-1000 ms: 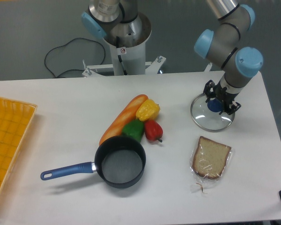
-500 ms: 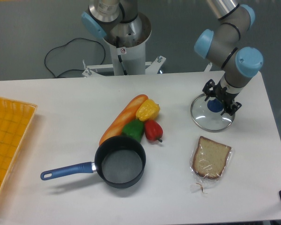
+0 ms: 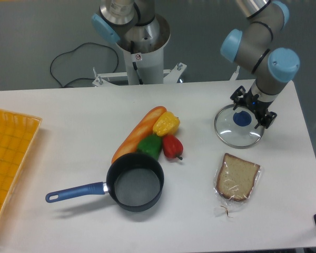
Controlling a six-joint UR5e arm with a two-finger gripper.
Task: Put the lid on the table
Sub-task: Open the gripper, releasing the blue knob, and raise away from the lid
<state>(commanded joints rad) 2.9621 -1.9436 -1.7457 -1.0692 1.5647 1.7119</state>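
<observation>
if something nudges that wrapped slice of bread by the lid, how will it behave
The bread slice lies flat on the table, so it would probably slide rather than roll or tip. Its clear wrap looks smooth, so likely slippery to grip. It appears soft and light, and would probably squash under a firm pinch.

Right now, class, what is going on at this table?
The robot arm's pincer is above and slightly right of the blue knob of the glass lid, apart from it and apparently open. The lid lies flat on the white table, near a wrapped bread slice. The uncovered saucepan sits farther left, beside the toy vegetables.
</observation>
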